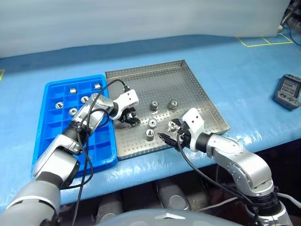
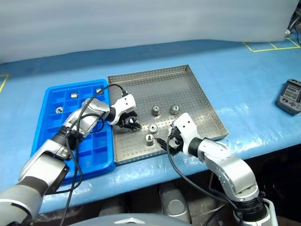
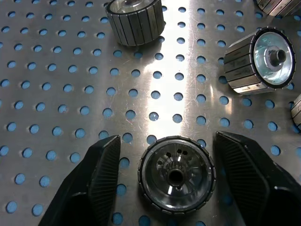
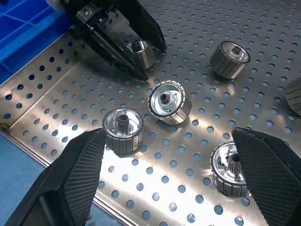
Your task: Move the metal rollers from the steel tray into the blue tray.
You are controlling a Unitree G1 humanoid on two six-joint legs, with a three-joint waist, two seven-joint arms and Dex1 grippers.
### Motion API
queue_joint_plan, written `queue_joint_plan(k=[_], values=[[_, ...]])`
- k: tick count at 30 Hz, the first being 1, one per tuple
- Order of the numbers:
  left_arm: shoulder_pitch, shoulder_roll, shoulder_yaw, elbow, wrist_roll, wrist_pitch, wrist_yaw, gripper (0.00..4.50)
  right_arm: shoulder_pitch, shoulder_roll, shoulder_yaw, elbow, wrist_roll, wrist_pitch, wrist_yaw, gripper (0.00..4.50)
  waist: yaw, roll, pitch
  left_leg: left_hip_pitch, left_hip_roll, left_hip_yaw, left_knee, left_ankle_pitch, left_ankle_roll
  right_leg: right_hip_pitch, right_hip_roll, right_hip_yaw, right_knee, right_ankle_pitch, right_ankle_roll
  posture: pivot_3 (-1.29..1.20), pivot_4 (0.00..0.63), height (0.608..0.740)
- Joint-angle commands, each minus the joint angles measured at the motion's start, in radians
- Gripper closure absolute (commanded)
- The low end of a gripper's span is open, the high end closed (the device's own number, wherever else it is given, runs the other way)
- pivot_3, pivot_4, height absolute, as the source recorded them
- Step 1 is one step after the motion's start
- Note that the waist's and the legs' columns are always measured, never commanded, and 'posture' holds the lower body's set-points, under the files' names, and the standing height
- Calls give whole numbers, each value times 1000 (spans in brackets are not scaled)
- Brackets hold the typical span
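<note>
Blue plastic sheeting covered the bench [image 1: 244, 75], and on it, furthest left, lay the blue tray [image 1: 51, 141], its long side touching the left rim of the steel tray [image 1: 141, 80]. Several metal rollers [image 1: 73, 90] already sat in separate square compartments at the far end of the blue tray, each apart from the others.

The left gripper [image 1: 129, 117] reached over the shared rims and pointed down onto the perforated floor of the steel tray, near its left edge. In the left wrist view its two black fingers [image 3: 96, 179] stood either side of one roller [image 3: 176, 175] that rested upright on its flat end; a narrow gap showed on each side, so the fingers bracketed it without pinching it.

To the right of that gripper, five more rollers lay loose in the middle of the steel tray: two on the far side [image 1: 154, 105], one nearer the middle [image 1: 152, 123], one toward the near rim [image 1: 149, 135] and one just beside the right gripper [image 1: 172, 125].

The right gripper [image 1: 170, 137] hovered low over the near right part of the steel tray, its fingers [image 4: 80, 165] spread wide and holding nothing, with rollers lying on the tray floor between and beyond them.

Well to the right of the steel tray, a small grey handheld device [image 1: 288, 91] rested on the bench.
</note>
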Motion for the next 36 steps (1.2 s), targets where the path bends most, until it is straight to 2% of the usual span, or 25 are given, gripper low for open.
queue_joint_plan(k=[1, 2, 6, 9, 12, 16, 23, 29, 36], values=[[-4, 11, 0, -42, 18, 1, -43, 2559, -10, 6, -16, -30, 2, -31, -5, 0, -4, 0, 0, 0, 0, 0, 0, 0, 0, 0, 0, 0, 0, 0, 0, -234, 150, 740], [-2, 16, 6, -55, 19, 5, -48, 2795, -12, 7, -14, -28, 2, -33, -5, 0, -5, 0, 0, 0, 0, 0, -1, 0, 0, 0, 0, 0, 0, 0, 0, -226, 150, 740], [16, 42, 57, -137, 4, 24, -45, 2792, -25, 10, -4, -12, 0, -40, -1, 0, -4, 0, 0, 0, 0, 0, -1, 0, 0, -1, 0, 0, 0, 0, 0, -201, 150, 740], [43, 29, 187, -250, -59, 81, 35, 2792, -41, 13, 8, -2, 0, -42, 6, 0, 3, 0, 0, 0, 0, 0, -1, 0, 0, -1, 0, 0, 0, 0, 0, -179, 150, 740], [108, 0, 344, -400, -110, 155, 170, 2792, -57, 16, 22, 8, 0, -45, 14, 0, 11, 1, 1, 0, 0, -1, -1, 0, 0, -1, 0, 0, 1, 0, 0, -165, 150, 740], [249, -49, 504, -623, -111, 232, 380, 2792, -73, 25, 45, 22, -1, -50, 21, 0, 23, 1, 0, 0, 0, -1, -1, 0, 0, 0, 0, 0, 1, 0, 1, -128, 150, 740], [509, -181, 712, -879, -51, 191, 726, 2792, -106, 28, 101, 50, -19, -110, 64, 0, 73, 1, 0, 0, 0, -2, 1, 0, 0, 1, 0, -1, 1, 0, 1, -72, 150, 740], [642, -267, 809, -945, -22, 141, 898, 2792, -128, 33, 149, 86, -46, -185, 105, 0, 118, 0, 0, 0, -1, -1, 5, 0, 0, 2, -1, -1, 0, 2, 3, -37, 150, 740], [714, -301, 844, -882, -25, 116, 978, 2792, -156, 76, 196, 125, -66, -232, 128, 0, 138, 0, 0, 0, -1, -1, 6, 0, 0, 3, -1, -1, 1, 2, 3, -42, 150, 740]])
